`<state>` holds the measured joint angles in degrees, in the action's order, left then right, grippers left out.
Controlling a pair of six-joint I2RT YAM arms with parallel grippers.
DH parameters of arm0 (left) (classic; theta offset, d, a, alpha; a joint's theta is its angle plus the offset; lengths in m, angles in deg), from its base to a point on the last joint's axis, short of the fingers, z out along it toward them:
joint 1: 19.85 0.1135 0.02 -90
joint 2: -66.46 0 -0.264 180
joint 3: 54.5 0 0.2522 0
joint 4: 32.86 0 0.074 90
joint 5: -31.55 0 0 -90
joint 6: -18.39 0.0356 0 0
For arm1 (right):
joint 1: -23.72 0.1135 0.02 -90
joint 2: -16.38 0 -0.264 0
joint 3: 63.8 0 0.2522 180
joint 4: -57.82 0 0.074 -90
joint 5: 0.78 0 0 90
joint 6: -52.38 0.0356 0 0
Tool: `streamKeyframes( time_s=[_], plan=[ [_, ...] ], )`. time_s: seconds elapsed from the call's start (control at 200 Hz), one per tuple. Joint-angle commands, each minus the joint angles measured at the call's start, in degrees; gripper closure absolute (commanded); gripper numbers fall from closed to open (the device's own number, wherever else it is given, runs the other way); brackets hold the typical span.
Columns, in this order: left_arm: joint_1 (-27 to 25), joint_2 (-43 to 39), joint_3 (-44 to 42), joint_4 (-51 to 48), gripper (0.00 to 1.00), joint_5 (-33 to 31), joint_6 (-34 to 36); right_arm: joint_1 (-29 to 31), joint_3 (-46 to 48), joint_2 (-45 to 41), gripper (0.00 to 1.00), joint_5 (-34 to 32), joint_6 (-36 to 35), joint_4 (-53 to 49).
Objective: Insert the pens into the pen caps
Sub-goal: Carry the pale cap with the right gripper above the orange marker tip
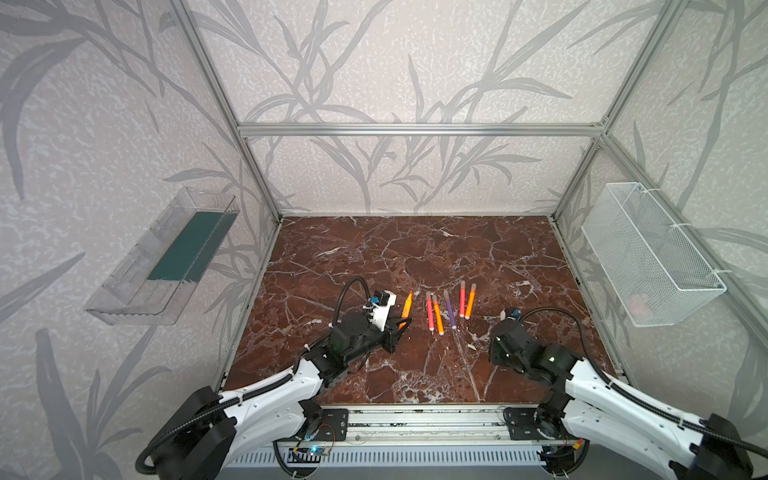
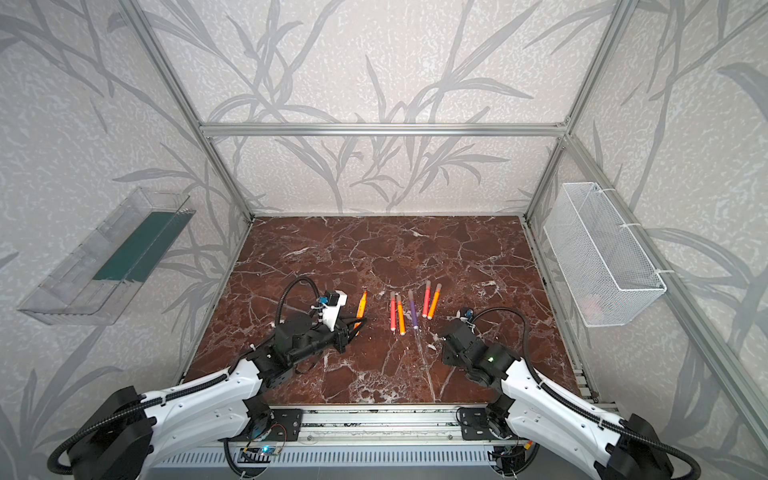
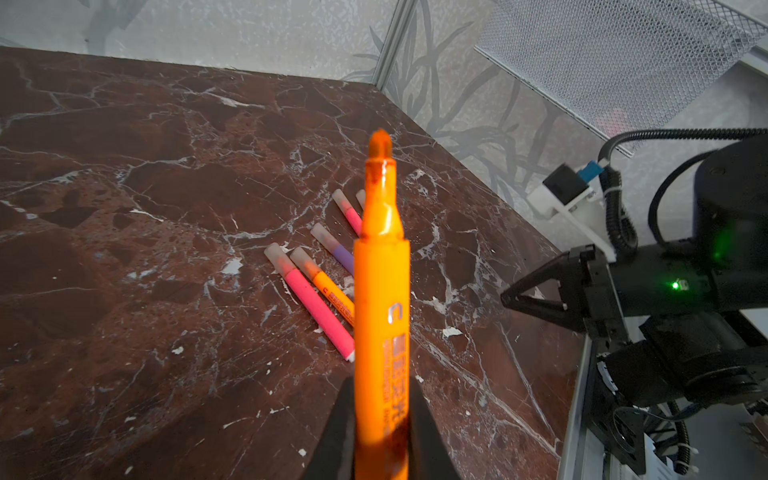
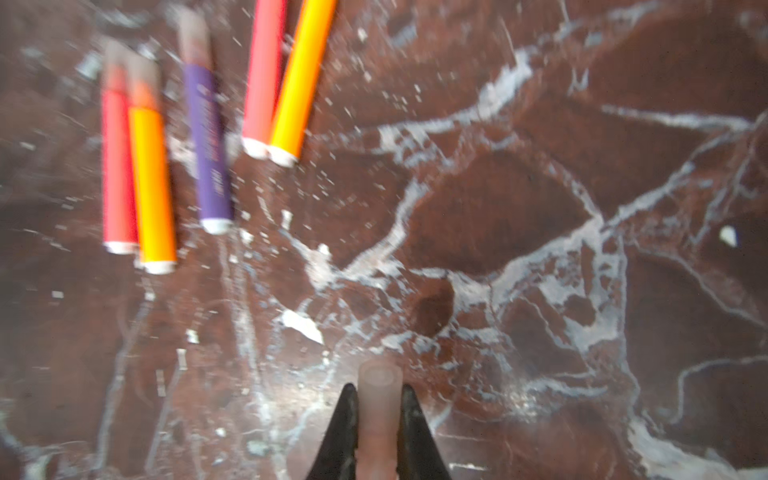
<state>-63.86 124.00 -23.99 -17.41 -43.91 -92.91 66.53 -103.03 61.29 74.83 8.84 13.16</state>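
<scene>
Left gripper [image 3: 381, 388]: it is shut tight on the held orange pen [image 3: 380, 270]. A black finger is pressed on each side of the pen's lower part.
Held orange pen: in both top views it is seen at 9 o'clock of the row of lying pens. Its bare pointed tip is turned to about 12 o'clock.
Right gripper [image 4: 378, 387]: it is shut on a pen cap [image 4: 380, 374]. The cap is held between the two black fingers, with one round end sticking out past the tips. This view is blurred.
Right arm [image 1: 515, 336]: in both top views it is seen at about 4 o'clock of the row, well apart from the left arm.
Five pens: they are laid flat on the table [image 1: 374, 257], near its middle.
Near pair: a pink-red pen [image 1: 429, 311] and an orange pen [image 1: 438, 316] are laid side by side, touching.
Purple pen [image 1: 449, 309]: it is laid alone between the two pairs.
Far pair: a second pink-red pen [image 1: 462, 300] and a second orange pen [image 1: 470, 302] are laid touching, a bit more to 12 o'clock.
Caps on lying pens: a pale cap [image 3: 276, 257] is worn on each 12 o'clock end. The white ends are turned to 6 o'clock.
Wire basket [image 1: 648, 257]: it is hung on the wall at 3 o'clock.
Clear tray [image 1: 162, 257]: it is hung on the wall at 9 o'clock.
</scene>
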Motion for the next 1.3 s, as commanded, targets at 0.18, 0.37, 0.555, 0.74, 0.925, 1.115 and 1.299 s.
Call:
streamKeyframes(
  time_s=[0.18,0.37,0.555,0.74,0.925,1.115,1.299],
  plan=[
    [-1.7,2.8,2.2,3.1,1.0,1.0,-0.7,0.3,-5.4,-6.3,0.98,3.7,-4.3,17.1],
    [-2.1,4.8,2.7,4.7,1.0,1.8,-1.2,0.3,-6.3,-4.9,1.0,7.6,-3.5,28.2],
    [-2.7,5.4,2.6,5.9,1.0,2.2,-1.3,0.3,-5.6,-0.7,1.0,10.3,-2.2,39.1],
    [-3.2,4.5,2.8,4.9,1.0,1.9,-1.6,2.0,-8.6,5.5,1.0,10.8,-2.2,43.7],
    [-3.9,3.6,2.5,4.8,1.0,1.3,-1.4,4.9,-10.6,10.9,1.0,9.3,-3.1,49.5],
    [-4.3,2.4,2.7,4.1,1.0,1.4,-1.3,6.1,-11.9,14.4,1.0,7.7,-4.0,53.3],
    [-4.8,1.9,2.7,4.1,1.0,0.9,-1.0,6.6,-12.7,18.8,1.0,8.7,-2.6,56.4]
  ],
)
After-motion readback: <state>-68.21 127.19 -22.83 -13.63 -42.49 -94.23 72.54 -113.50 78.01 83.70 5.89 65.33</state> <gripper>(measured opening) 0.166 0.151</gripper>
